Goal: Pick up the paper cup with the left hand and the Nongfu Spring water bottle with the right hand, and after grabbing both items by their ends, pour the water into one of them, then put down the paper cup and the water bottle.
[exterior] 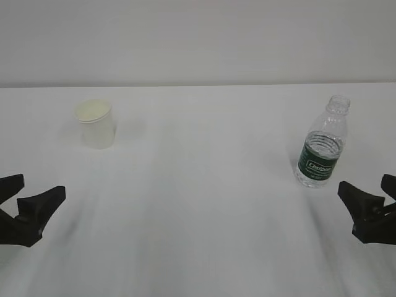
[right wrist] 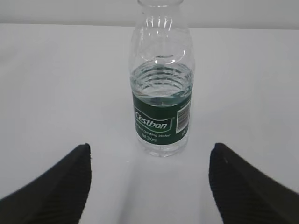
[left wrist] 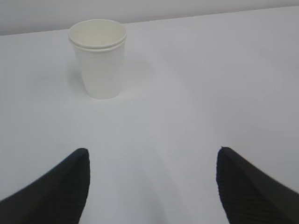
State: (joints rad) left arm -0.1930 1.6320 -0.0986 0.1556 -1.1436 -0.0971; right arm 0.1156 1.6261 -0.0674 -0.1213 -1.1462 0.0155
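Note:
The white paper cup stands upright at the back left of the table; in the left wrist view the cup is ahead and to the left of the jaws. My left gripper is open and empty, well short of it. The uncapped Cestbon water bottle, clear with a dark green label, stands upright on the right. Water fills it to just above the label. My right gripper is open and empty, just in front of the bottle, which sits centred between the jaws' line.
A white table carries both things, with a plain pale wall behind its far edge. Only bare tabletop lies between the cup and the bottle.

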